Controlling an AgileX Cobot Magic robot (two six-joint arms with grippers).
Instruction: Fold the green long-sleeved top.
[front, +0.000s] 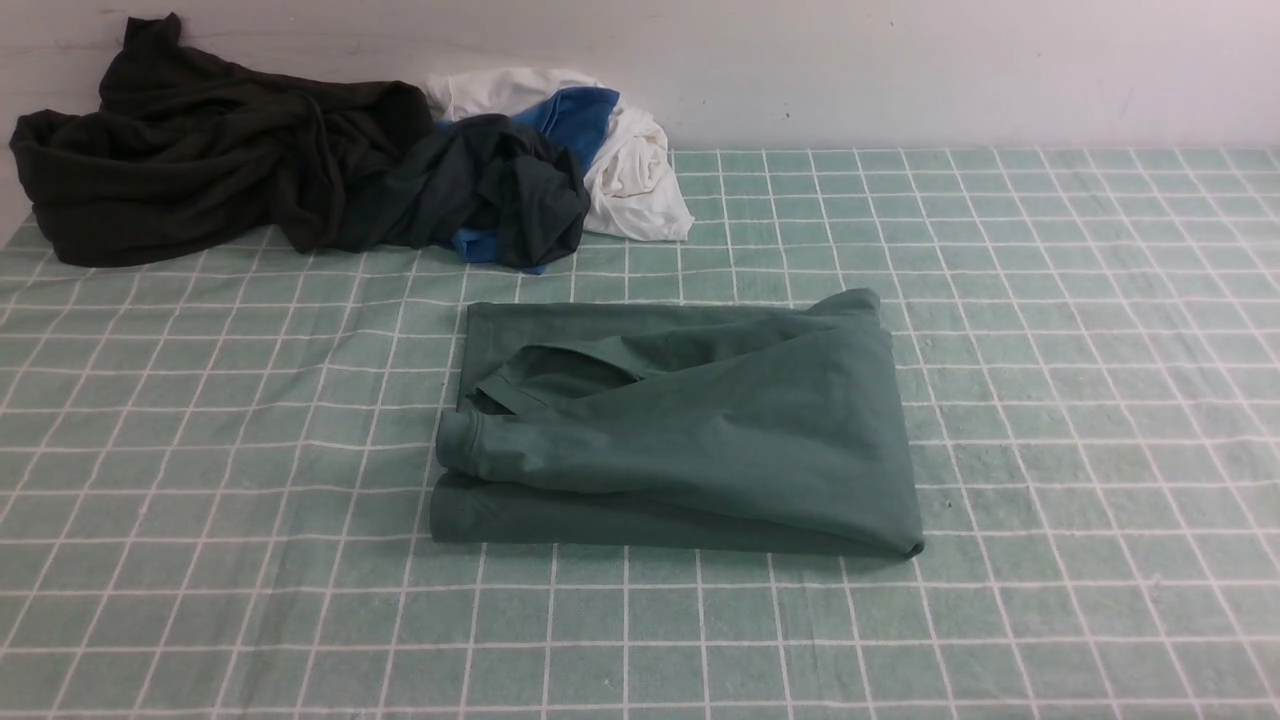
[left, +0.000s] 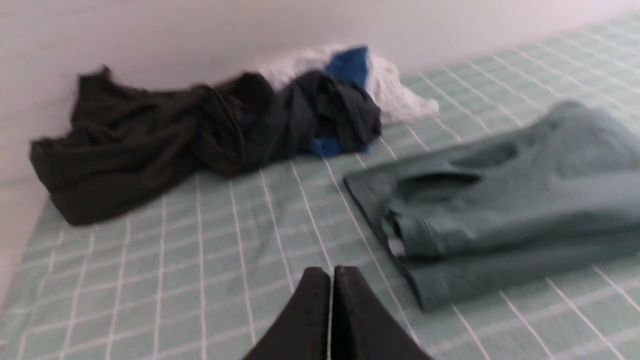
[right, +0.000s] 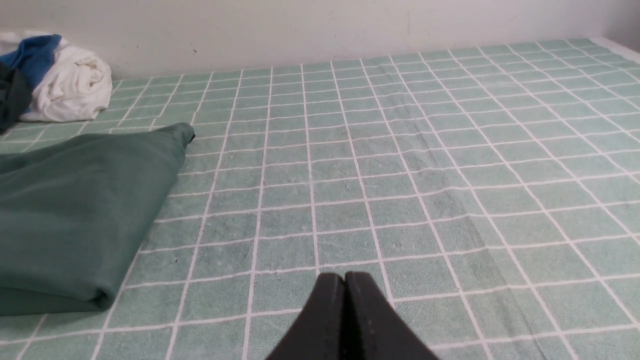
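Green top: the green long-sleeved top (front: 690, 430) lies folded into a thick rectangle near the middle of the bench (front: 1050, 300), flat on the checked cloth, with one cuffed sleeve end turned across its upper layer on the side toward my left arm.
Bench cover: a pale green towel-like cloth with a white grid covers the whole bench out to the far edge, where it meets a white wall (front: 900, 70).
Dark pile: a very dark olive-black garment (front: 190, 150) sits crumpled at the far left corner of the bench.
Teal pile: a dark teal-grey garment with blue cloth (front: 500, 195) lies bunched just beside the black one, touching it.
White cloth: a white garment (front: 630, 170) is heaped against the teal one along the far edge.
My left jaws (left: 331, 280): pressed together, holding nothing, raised well away from the folded top.
My right jaws (right: 345, 285): pressed together, empty, over bare cloth to the right of the folded top, apart from it.
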